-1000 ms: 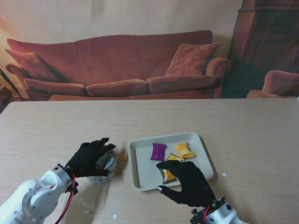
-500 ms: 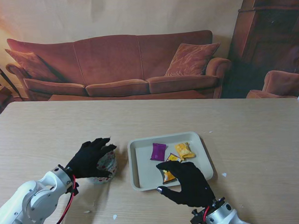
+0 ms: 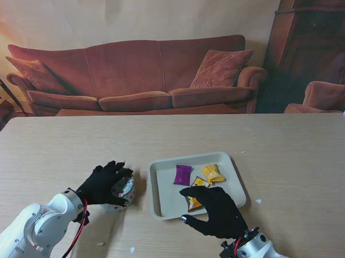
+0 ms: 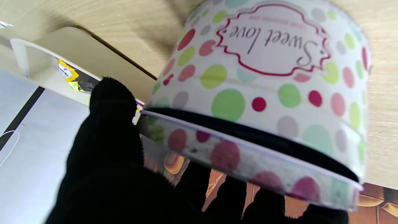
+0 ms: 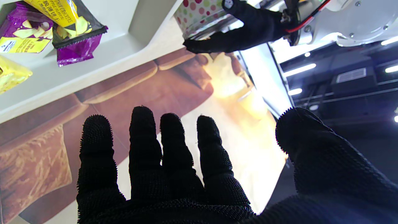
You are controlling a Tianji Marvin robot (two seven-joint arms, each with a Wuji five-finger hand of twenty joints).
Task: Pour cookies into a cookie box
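A reddish-brown sofa backdrop [image 3: 131, 74] stands behind the pale wooden counter [image 3: 287, 153]. Toward the counter's near edge sits a shallow beige rectangular tray [image 3: 157, 189] holding a purple snack packet [image 3: 182, 174] and yellow snack packets [image 3: 212, 173]. Just left of the tray, the black-gloved left hand [image 3: 103, 183] is wrapped around a round polka-dot cookie tin [image 3: 125, 191], upright on the counter. Only the left wrist view shows its "Sweet love" label, with the fingers [image 4: 105, 130] curled at its rim. The black-gloved right hand [image 3: 218, 209] hovers over the tray's near edge, spread wide and holding nothing, as the right wrist view confirms. That view also shows printing on the packets that the stand view cannot resolve.
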